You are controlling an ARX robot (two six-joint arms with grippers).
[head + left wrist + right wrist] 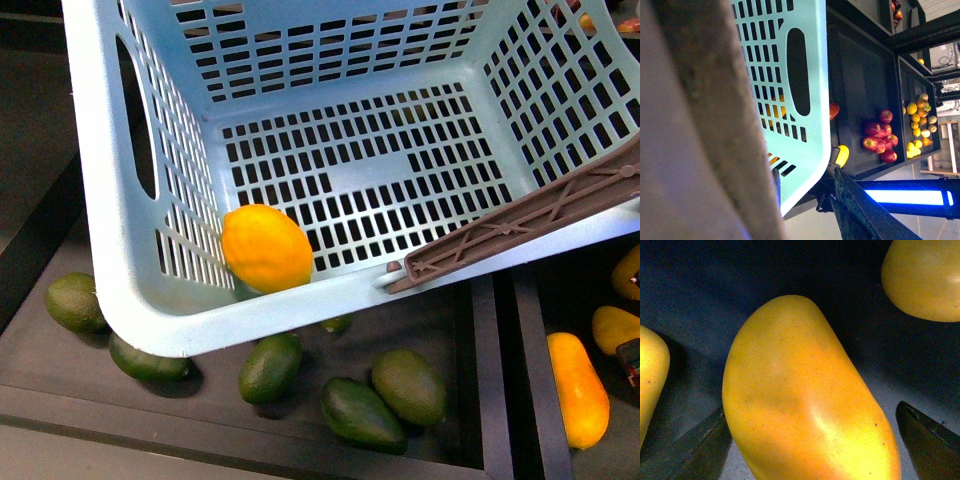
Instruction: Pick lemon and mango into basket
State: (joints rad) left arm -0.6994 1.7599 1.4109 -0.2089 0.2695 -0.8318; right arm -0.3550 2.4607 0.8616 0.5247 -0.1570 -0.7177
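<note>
Dark tray (60,365) below: we note 1 lemon (266,247) in basket (130,290); right tool (810,412) released, straddling mango (805,390); left tool (837,190), cannot tell.

Basket (130,250): pale turquoise; walls and floor pierced with a regular grid of rectangular slots.
Basket handle (540,215): brown, ribbed.
Lemon (266,247): yellow-orange, even tone, slight sheen.
Avocados (270,367): dark green, dull.
Mango (805,405): orange-yellow, deeper orange on the shaded side, paler yellow at the highlight, a few tiny dark specks.
Neighbouring fruit (925,280): duller yellow-orange.
Apples (880,136): red with yellowish patches.
Shelf trays (100,400): black.
Light strip (905,196): bright blue with a white centre.
</note>
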